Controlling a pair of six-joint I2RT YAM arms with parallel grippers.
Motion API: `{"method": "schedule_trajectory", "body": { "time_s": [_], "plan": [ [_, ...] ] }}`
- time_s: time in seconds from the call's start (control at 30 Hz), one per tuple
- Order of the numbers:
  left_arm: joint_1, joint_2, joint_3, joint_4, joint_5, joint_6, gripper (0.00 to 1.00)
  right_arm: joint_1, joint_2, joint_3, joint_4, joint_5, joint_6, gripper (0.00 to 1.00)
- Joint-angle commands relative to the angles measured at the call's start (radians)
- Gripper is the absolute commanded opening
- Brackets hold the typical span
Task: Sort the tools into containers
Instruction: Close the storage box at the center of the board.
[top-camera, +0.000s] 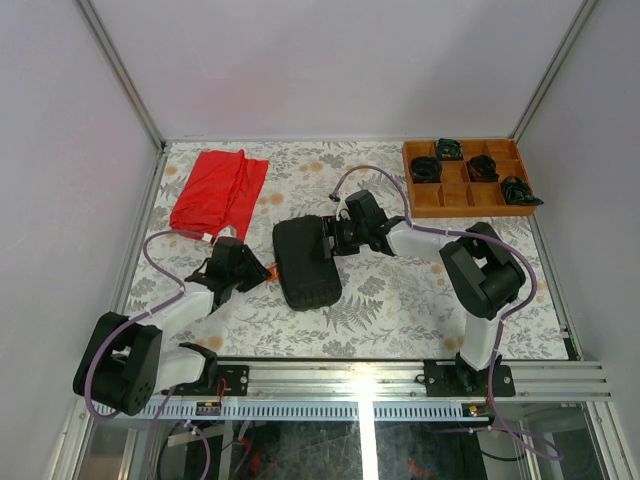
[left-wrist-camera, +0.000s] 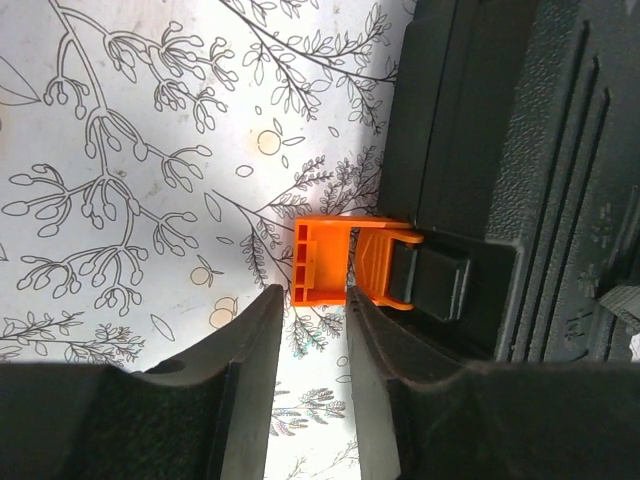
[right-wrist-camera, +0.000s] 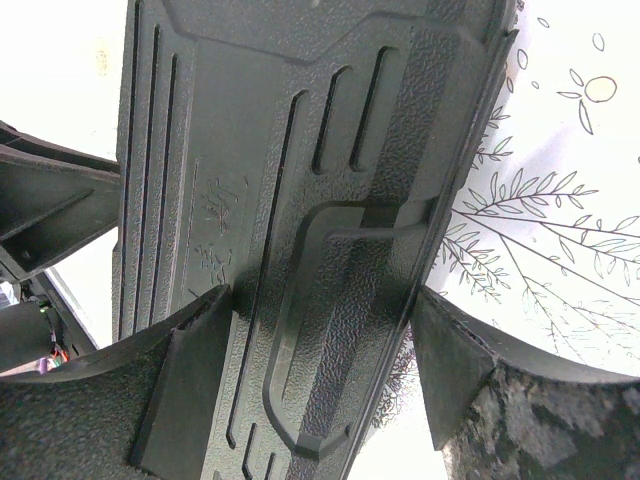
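From above, the closed case is seen mid-bench, its long axis running away from the bases. The left claw is just beside the latch on its left side, and the right claw is set at its far right corner. At the left wrist, the latch is found straight ahead at the mouth of narrowly parted jaws, not yet nipped, so the left arm is judged the nearer. At the right wrist, the case's handle edge appears clamped between wide-set fingers.
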Motion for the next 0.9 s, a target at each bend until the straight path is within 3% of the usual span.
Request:
{"method": "schedule_trajectory", "body": {
  "time_s": [0.0,0.33,0.87],
  "plan": [
    [0.008,0.014,-0.015,0.030,-0.014,0.006,0.30,0.027,0.052,-0.026,-0.157,0.060,-0.090,0.41],
    [0.016,0.098,-0.018,0.096,0.028,-0.002,0.30,0.027,0.053,-0.025,-0.157,0.057,-0.090,0.41],
    [0.059,0.075,-0.122,0.368,0.263,-0.069,0.28,0.026,0.055,-0.031,-0.157,0.057,-0.093,0.41]
  ]
}}
